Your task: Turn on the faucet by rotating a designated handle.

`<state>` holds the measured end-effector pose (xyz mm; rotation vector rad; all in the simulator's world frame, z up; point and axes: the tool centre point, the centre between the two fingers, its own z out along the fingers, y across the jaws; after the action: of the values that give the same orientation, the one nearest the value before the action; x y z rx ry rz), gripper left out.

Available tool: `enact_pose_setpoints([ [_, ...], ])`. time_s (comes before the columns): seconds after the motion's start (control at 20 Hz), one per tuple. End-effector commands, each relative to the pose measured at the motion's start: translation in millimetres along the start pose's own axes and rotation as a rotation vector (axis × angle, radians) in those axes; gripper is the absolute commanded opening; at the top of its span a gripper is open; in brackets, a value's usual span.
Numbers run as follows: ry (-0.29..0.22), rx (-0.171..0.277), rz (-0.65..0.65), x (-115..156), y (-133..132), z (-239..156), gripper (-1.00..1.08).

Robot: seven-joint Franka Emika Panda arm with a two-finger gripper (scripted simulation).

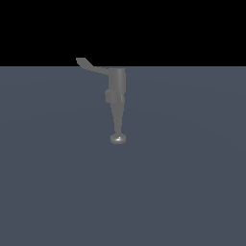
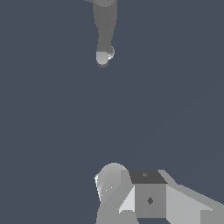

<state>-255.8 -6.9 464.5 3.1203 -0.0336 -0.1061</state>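
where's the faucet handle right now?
In the exterior view, the handle sticks out from the top of the faucet body toward the exterior view's left, its tip slightly upturned. No gripper near it; the wrist view shows only the spout.

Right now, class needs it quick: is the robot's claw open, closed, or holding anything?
Claw: only part of the white claw shows in the wrist view, so open or closed cannot be told; it is well clear of the small dull grey metallic faucet.

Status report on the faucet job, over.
Gripper away from faucet, fingers unclear. Handle untouched, sticking toward the exterior view's left. Nothing between them.
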Motion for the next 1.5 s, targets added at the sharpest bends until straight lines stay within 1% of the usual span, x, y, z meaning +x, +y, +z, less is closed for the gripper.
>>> enact_pose_setpoints([
  [0.0, 0.000, 0.001, 0.008, 1.9, -0.5, -0.2, -1.00],
  [0.25, 0.001, 0.008, 0.048, 11.0, -2.4, -0.8, -1.00],
  [0.55, 0.002, 0.022, 0.134, 30.4, -7.2, -1.7, -1.00],
  [1.45, -0.006, 0.069, 0.540, 121.9, -33.1, 8.5, -1.00],
])
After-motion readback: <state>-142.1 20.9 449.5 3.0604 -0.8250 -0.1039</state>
